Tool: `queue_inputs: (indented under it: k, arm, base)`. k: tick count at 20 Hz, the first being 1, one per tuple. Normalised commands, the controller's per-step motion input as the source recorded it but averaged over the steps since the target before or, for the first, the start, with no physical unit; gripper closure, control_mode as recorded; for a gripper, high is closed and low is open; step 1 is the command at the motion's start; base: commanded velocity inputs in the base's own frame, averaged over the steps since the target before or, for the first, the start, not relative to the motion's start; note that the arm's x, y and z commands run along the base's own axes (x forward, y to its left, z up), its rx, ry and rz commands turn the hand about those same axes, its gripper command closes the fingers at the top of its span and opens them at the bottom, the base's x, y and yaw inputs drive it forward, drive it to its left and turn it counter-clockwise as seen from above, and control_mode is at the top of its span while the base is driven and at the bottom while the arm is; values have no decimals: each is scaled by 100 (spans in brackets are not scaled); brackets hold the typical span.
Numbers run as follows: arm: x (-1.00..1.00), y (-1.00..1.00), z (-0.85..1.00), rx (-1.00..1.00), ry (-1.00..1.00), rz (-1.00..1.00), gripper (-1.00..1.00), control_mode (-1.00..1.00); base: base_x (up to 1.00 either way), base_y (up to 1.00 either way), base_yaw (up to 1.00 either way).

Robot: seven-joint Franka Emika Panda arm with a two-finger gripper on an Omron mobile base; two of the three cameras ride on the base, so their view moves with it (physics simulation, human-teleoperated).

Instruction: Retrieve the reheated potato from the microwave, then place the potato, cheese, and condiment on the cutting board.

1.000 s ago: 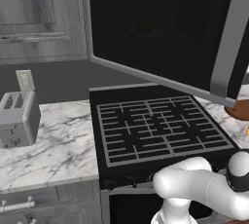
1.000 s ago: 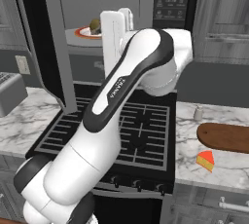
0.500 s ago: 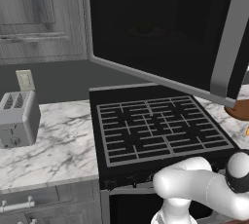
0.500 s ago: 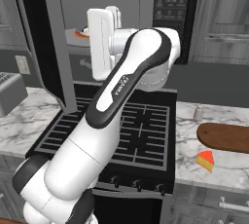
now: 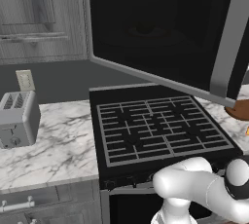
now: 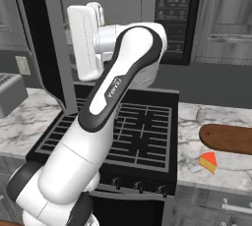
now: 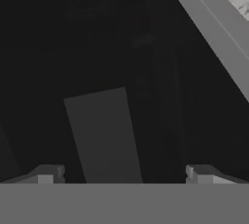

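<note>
The microwave (image 6: 172,14) hangs above the stove with its dark glass door (image 5: 160,28) swung wide open. My white hand (image 6: 86,43) is raised in front of the microwave's opening, at its left side. My gripper (image 7: 124,175) is open with nothing between its fingertips (image 7: 46,174), and it faces a dark surface crossed by a grey frame (image 7: 214,23). The potato is hidden. On the right counter lie the cutting board (image 6: 229,139), the cheese (image 6: 208,161) just in front of it, and the condiment (image 6: 200,114) behind it.
A black stove (image 5: 155,125) with grates sits under the microwave. A toaster (image 5: 18,118) stands on the marble counter (image 5: 53,155) to the left, below a wall outlet (image 5: 25,79). The open door overhangs the stove's left side.
My hand has moved left across the microwave's opening. It now covers the plate that showed there before. The gripper stayed open.
</note>
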Motion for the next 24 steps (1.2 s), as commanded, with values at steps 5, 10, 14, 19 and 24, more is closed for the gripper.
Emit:
queue_inputs:
  k: [5,10,14,19,24]
  arm:
    - [-42,36,3,2,0,5,-100,-100]
    - [-43,38,6,6,0,5,-100,-100]
    - [-44,51,1,5,-3,1,-100,-100]
    - [-34,56,0,4,-6,0,-100,-100]
    - [-29,68,0,0,-12,0,-100,-100]
  base:
    - [0,0,0]
    - [0,0,0]
    - [0,0,0]
    - [0,0,0]
    - [0,0,0]
